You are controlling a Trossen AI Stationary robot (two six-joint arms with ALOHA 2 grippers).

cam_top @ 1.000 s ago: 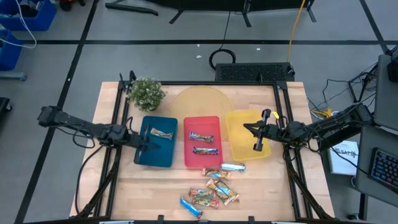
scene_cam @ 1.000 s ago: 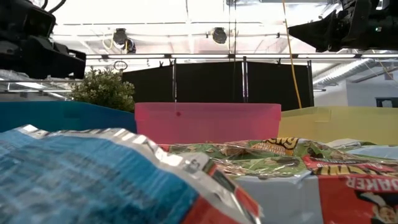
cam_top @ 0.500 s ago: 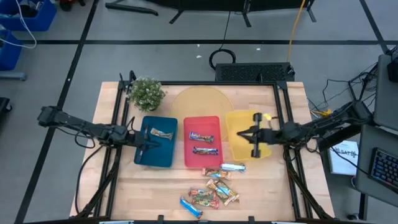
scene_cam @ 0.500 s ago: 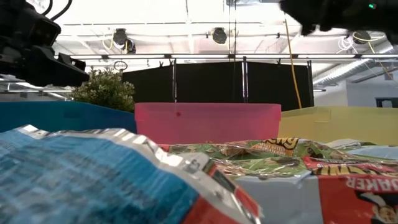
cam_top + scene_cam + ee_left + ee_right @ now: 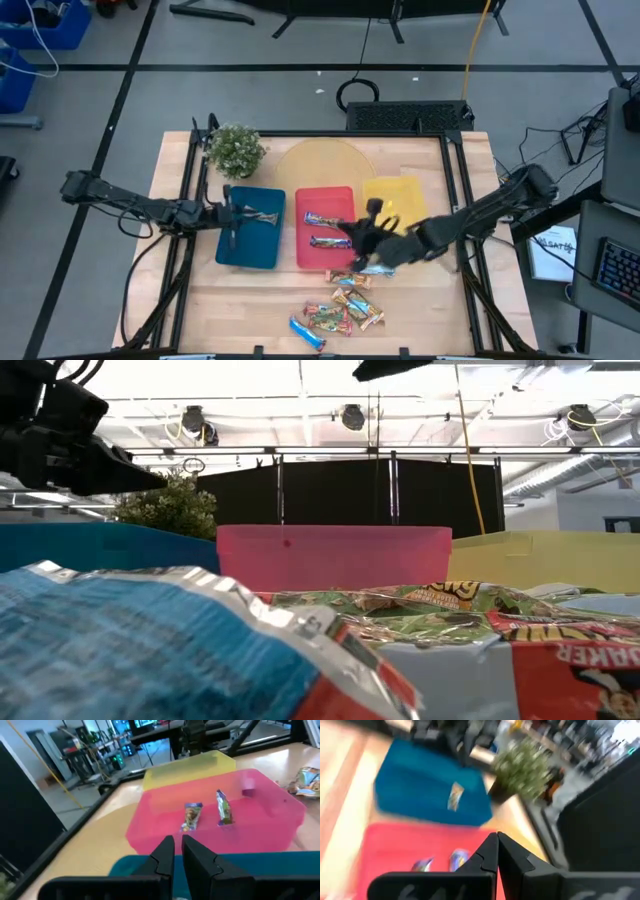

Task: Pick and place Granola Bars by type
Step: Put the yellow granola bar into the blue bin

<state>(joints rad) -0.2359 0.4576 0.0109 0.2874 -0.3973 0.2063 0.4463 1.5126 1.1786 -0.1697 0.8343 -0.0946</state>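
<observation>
Dark fingers of the right end effector [image 5: 352,232] are pressed together, empty, over the red tray's [image 5: 325,262] right edge. The left end effector [image 5: 231,213] sits over the blue tray [image 5: 250,250], fingers a narrow slit apart, holding nothing. The blue tray holds one bar [image 5: 262,214]; the red tray holds two bars [image 5: 324,220]; the yellow tray [image 5: 400,190] shows none. About eight more bars lie in a loose pile [image 5: 345,305] on the wooden counter [image 5: 240,310], in front of the trays.
</observation>
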